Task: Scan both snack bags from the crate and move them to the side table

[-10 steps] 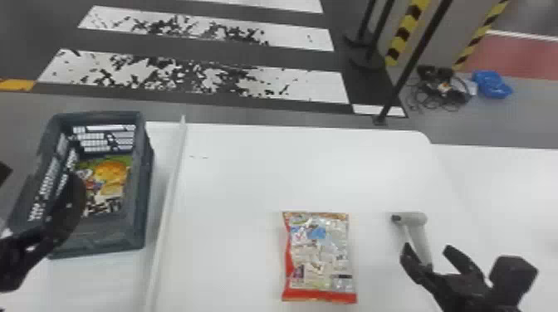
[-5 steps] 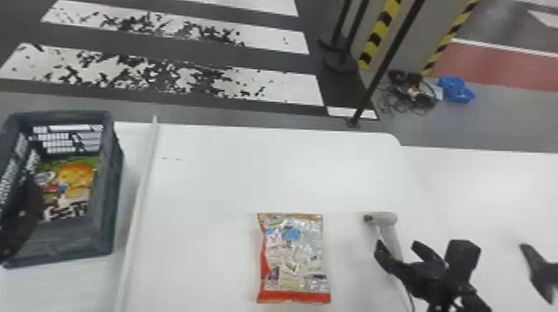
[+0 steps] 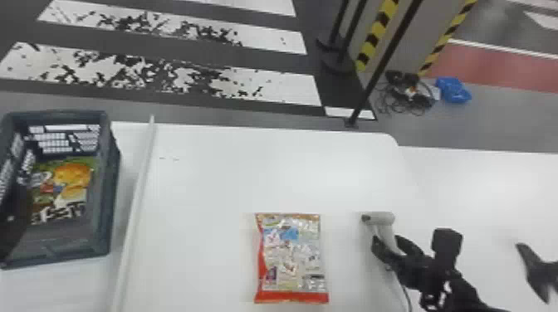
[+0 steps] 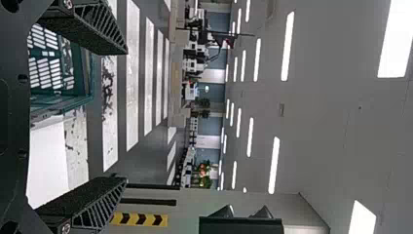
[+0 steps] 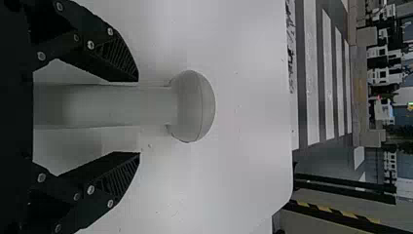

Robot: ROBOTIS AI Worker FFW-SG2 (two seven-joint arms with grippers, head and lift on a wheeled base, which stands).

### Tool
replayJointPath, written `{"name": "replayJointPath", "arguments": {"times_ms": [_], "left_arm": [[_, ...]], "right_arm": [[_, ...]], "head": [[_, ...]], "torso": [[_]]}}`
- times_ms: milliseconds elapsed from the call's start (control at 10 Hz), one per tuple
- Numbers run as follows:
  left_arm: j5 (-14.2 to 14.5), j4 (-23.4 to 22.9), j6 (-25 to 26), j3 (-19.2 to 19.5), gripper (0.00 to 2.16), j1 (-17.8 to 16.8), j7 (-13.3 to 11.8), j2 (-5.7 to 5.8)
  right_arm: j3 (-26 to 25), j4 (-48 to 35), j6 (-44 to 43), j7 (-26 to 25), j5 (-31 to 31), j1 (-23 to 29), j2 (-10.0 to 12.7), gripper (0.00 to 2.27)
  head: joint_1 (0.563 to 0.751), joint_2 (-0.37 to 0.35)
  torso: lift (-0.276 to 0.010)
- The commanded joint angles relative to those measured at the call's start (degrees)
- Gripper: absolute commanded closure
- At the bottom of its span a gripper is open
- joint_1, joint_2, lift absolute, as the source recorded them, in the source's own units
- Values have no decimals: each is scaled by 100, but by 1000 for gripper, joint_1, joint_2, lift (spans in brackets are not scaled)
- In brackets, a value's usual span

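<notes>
The right gripper (image 5: 139, 117), spread wide astride the handle (image 5: 112, 106) of the grey handheld scanner (image 5: 192, 106), should close squarely before lifting, with the left gripper (image 4: 126, 116) gaping empty, one snack bag (image 3: 290, 257) on the white table (image 3: 249, 174), another snack bag (image 3: 68, 186) in the crate (image 3: 104, 207).

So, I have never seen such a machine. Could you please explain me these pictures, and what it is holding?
This is a robot with two black arms. One camera, on its head, looks forward and down; each of the two others sits on a wrist and shows its picture turned sideways.

A snack bag lies on the white table. To its left is a dark crate with another bag inside.

The right hand has its fingers open around the grey scanner's handle, with gaps showing, so it seems not gripped yet. The left hand is open and empty.
</notes>
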Motion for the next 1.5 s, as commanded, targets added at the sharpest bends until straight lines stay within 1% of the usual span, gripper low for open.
{"name": "replayJointPath", "arguments": {"times_ms": [0, 100, 300, 400, 500, 700, 800, 900, 1000, 1100, 1300, 1400], "left_arm": [[-5, -7, 18, -8, 66, -16, -1, -1], [-23, 1, 18, -25, 66, -42, -1, -10], [-23, 45, 18, -52, 66, -77, 8, -1], [-23, 89, 18, -69, 66, -112, 8, -1], [-23, 124, 18, -96, 66, -156, 8, 17], [-14, 204, 35, -201, 66, -270, 17, 78], [-5, 221, 18, -210, 66, -279, 17, 96], [12, 230, 18, -201, 66, -279, 17, 105], [21, 256, 18, -201, 66, -279, 17, 114], [30, 309, 18, -201, 66, -288, 8, 114], [56, 379, -18, -201, 66, -306, -1, 114], [56, 379, -18, -201, 66, -306, -1, 114]], "right_arm": [[-35, 10, 356, 52, -74, -49, -42, 2078], [-35, -60, 303, 105, -100, -14, -42, 2240], [-79, -447, 303, 52, -118, 179, 37, 2240], [-114, -790, 356, -36, -206, 373, 152, 2240], [-150, -1396, 462, -194, -267, 680, 380, 2240], [-88, -2952, 1042, -836, -593, 1524, 758, 2240], [-18, -3541, 1253, -1012, -672, 1885, 907, 2240], [97, -3892, 1217, -1082, -759, 2201, 978, 2240], [167, -4165, 1217, -1143, -856, 2465, 1110, 2240], [237, -4402, 1217, -1187, -909, 2737, 1206, 2240], [387, -4701, 1182, -1249, -1111, 3203, 1215, 2240], [492, -4763, 1165, -1249, -1111, 3317, 1215, 2240]], "head": [[695, -243], [695, -244], [695, -248], [695, -247], [695, -243], [695, -231], [695, -221], [695, -202], [695, -190], [695, -163], [695, -118], [695, -99]], "torso": [[-29], [-29], [-29], [-29], [-29], [-29], [-29], [-29], [-29], [-29], [-29], [-29]]}}
